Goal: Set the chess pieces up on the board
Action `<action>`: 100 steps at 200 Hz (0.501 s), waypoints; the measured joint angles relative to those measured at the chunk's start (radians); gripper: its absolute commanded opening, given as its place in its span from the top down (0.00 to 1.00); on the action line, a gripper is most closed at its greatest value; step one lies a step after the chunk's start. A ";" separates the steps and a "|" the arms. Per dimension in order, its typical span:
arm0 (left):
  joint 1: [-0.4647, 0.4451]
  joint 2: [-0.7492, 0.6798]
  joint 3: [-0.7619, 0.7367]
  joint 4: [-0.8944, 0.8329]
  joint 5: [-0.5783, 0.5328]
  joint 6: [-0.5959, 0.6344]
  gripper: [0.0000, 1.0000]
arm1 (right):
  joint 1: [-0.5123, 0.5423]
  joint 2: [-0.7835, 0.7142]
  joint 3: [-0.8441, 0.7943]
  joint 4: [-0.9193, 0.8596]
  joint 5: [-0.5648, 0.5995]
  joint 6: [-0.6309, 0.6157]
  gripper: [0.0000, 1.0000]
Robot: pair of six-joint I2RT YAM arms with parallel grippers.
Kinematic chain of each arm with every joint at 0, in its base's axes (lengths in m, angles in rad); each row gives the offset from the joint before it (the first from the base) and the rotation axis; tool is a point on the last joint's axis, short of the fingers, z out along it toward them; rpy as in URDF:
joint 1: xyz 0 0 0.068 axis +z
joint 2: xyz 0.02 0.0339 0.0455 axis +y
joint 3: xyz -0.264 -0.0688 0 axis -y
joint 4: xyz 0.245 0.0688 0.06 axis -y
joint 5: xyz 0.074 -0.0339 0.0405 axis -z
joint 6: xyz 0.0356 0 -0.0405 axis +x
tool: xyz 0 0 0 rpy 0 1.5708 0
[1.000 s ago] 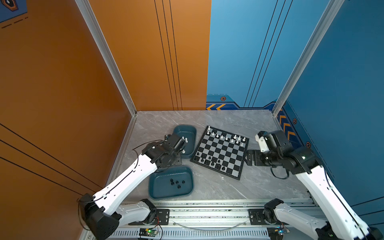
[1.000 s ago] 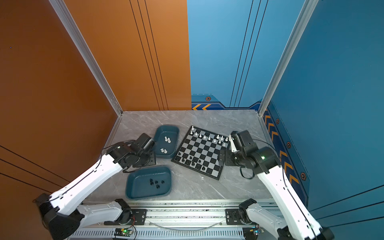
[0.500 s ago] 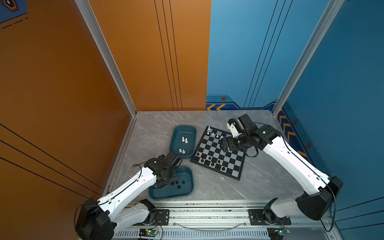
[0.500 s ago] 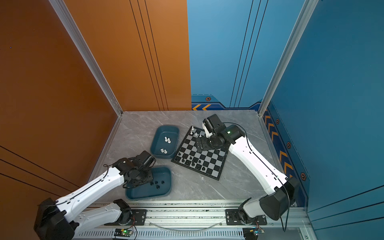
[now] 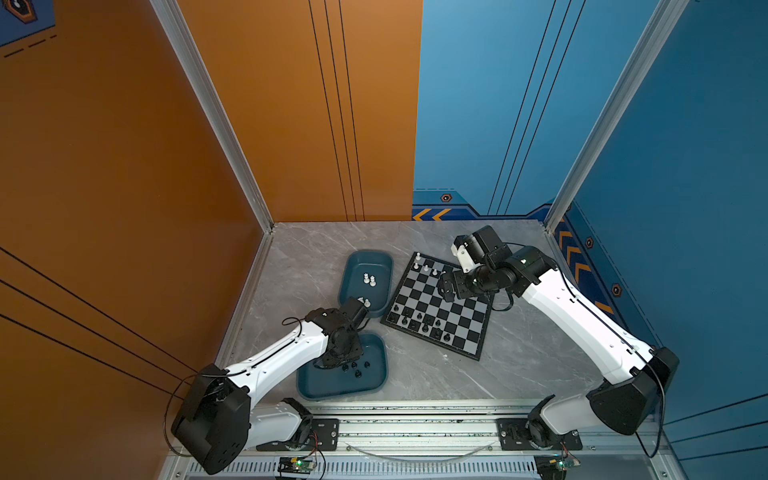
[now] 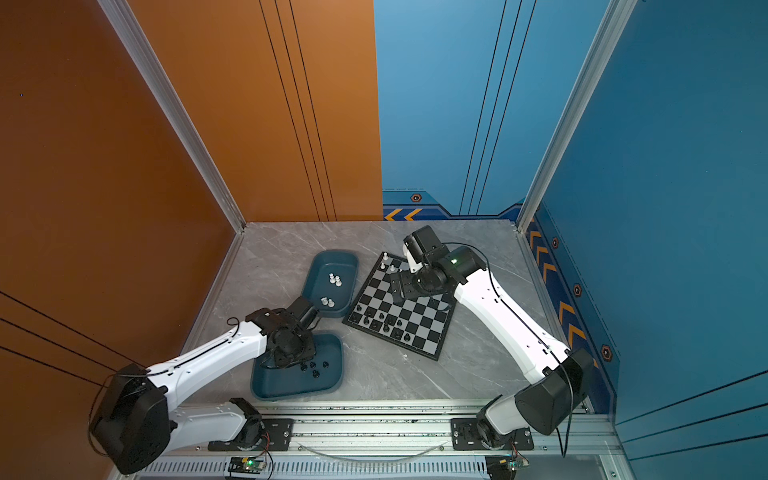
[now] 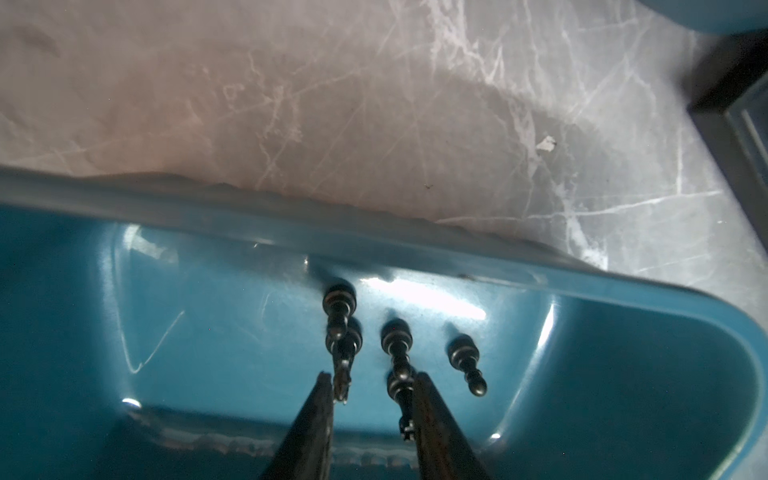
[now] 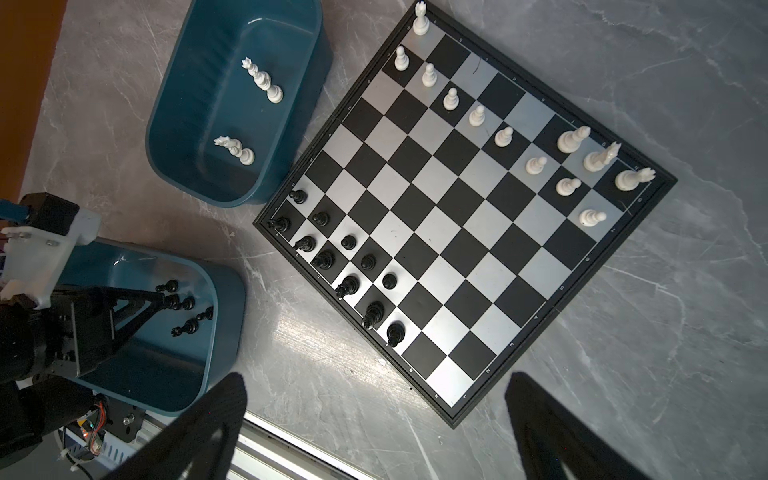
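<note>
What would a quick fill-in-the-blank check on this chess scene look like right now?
1. The left gripper reaches into the near tray, where the pieces are all ____.
2. The chessmen in the far tray are all ____.
3. The right gripper hangs over the board with its jaws ____.
Missing words: black, white, open.
</note>
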 measured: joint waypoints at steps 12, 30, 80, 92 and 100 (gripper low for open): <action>0.004 0.000 -0.006 0.000 0.008 0.000 0.69 | -0.005 0.000 -0.005 0.003 0.000 0.001 0.00; 0.006 0.005 -0.016 0.000 0.016 0.000 0.69 | -0.008 0.000 -0.011 0.005 0.000 0.003 0.00; 0.022 0.024 -0.028 0.002 0.020 0.010 0.70 | -0.018 0.002 -0.014 0.008 -0.002 0.003 0.00; 0.029 0.034 -0.028 0.003 0.020 0.018 0.70 | -0.019 0.005 -0.014 0.010 -0.003 0.003 0.00; 0.031 0.042 -0.028 0.003 0.021 0.021 0.71 | -0.022 0.009 -0.014 0.012 -0.003 0.003 0.00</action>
